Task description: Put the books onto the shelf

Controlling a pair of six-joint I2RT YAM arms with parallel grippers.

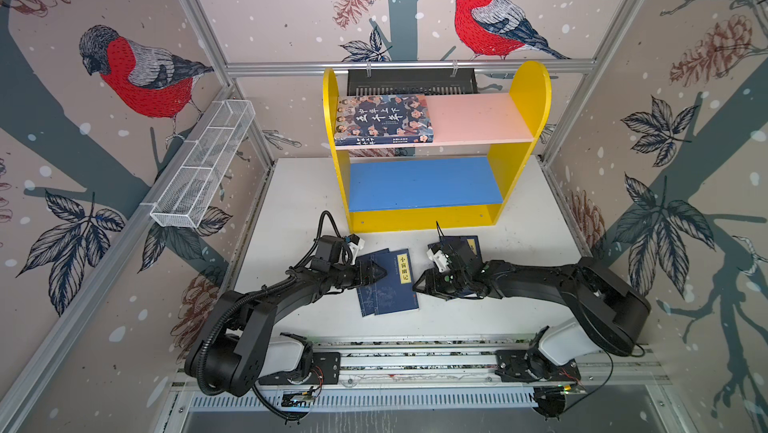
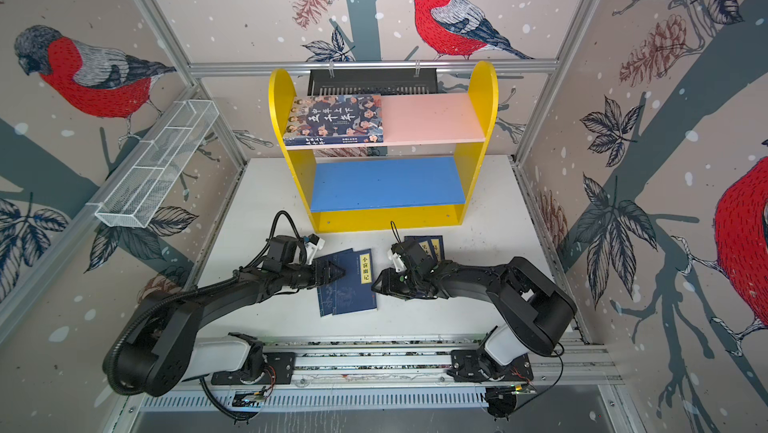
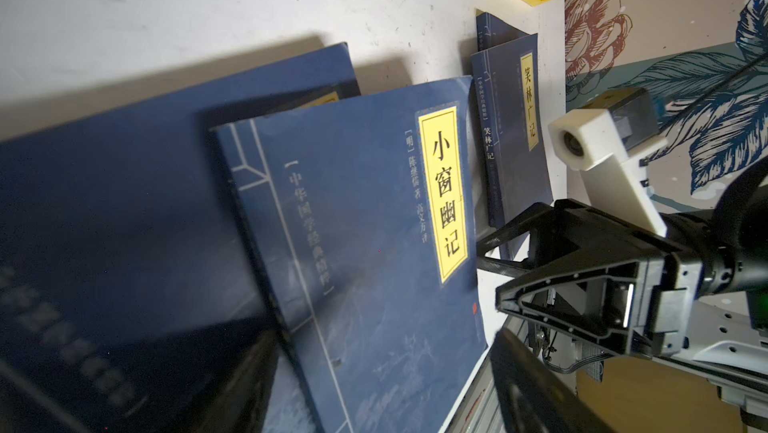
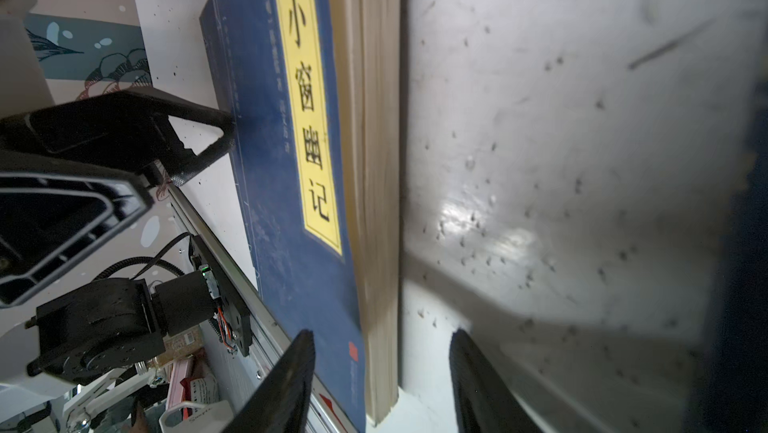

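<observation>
Jaws apart, the left tool (image 1: 383,274) hangs over the stacked navy books (image 1: 395,294); the right tool (image 1: 417,286), likewise parted, sits just beside their page edge.

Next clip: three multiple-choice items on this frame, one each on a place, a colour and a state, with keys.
1. Where does the illustrated book lie? A blue lower board; B pink upper board; C table.
2. What colour are the shelf side panels? A green; B white; C yellow.
3. How do the jaws of the right hand stand? A apart; B pressed shut; C hidden.
Key: 1 B, it rests on pink; 2 C, both panels show yellow; 3 A, the right wrist view shows a gap between its fingers.
</observation>
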